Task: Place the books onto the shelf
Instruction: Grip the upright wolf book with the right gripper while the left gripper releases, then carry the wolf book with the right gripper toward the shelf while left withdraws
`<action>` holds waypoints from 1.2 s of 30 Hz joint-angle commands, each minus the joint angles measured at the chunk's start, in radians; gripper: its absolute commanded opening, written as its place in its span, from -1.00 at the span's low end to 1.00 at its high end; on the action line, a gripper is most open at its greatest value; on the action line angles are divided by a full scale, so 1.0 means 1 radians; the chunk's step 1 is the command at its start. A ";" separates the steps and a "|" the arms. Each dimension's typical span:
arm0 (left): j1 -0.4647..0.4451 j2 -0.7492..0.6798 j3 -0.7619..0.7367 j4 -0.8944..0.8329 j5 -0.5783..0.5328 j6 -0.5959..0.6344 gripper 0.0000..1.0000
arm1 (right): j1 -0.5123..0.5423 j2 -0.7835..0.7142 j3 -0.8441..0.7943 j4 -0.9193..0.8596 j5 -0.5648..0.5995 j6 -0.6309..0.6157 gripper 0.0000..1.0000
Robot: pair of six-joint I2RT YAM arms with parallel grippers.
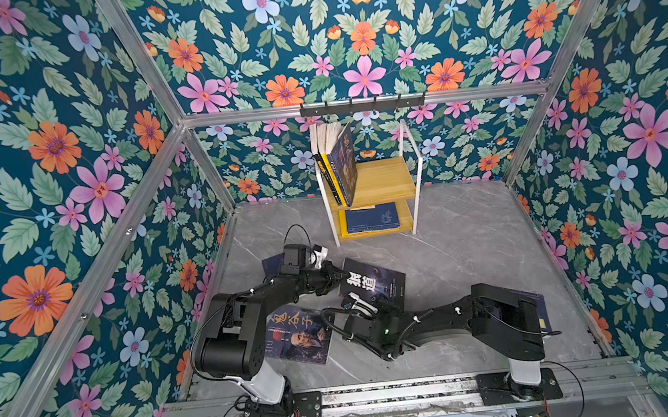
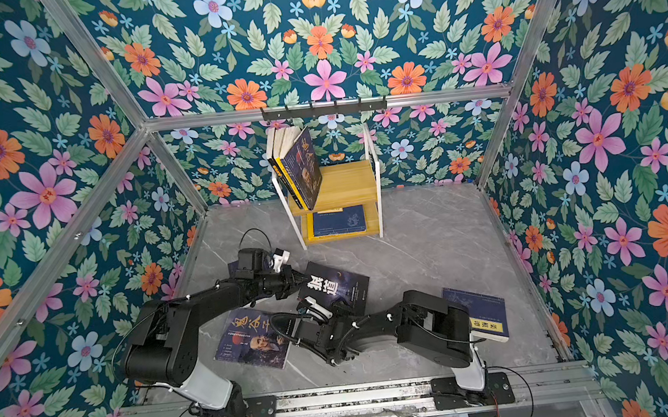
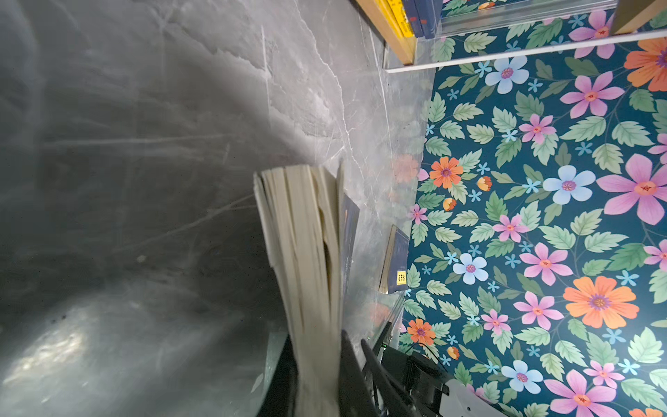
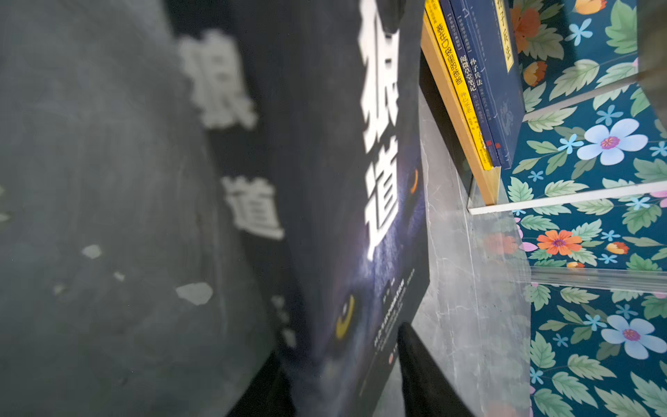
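— Black paperback [image 1: 373, 283] with the big white title: where is it?

— On the grey marble table [image 1: 474, 246], in front of the shelf [image 1: 388, 179] and apart from it. It is tipped up at an angle (its title shows again on the spine in the right wrist view).

— And the pincers?

— The left gripper [image 1: 336, 276] is clamped on its page edge; the fanned pages run between the dark fingers [image 3: 346, 357]. The right gripper [image 1: 349, 298] has its jaws on either side of a lower corner, but I cannot tell whether they are pressing it.

— What else is there?

— Three standing books [image 1: 336, 159] lean at the left of the shelf's upper board, and a navy book [image 1: 371, 217] lies flat on the lower one. A portrait-cover book [image 1: 301, 338] lies by the left arm. A yellow-labelled navy book [image 2: 482, 316] is partly under the right arm.
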 commanded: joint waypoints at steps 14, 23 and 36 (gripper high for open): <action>0.021 -0.094 0.003 -0.054 -0.040 0.129 0.07 | -0.053 -0.070 -0.019 -0.015 -0.021 0.035 -1.00; 0.105 -0.173 -0.003 -0.078 -0.146 0.274 0.44 | -0.053 -0.191 -0.090 0.028 -0.033 0.050 -1.00; 0.184 -0.271 -0.040 -0.128 -0.269 0.501 0.82 | -0.074 -0.393 -0.110 0.067 -0.059 0.039 -1.00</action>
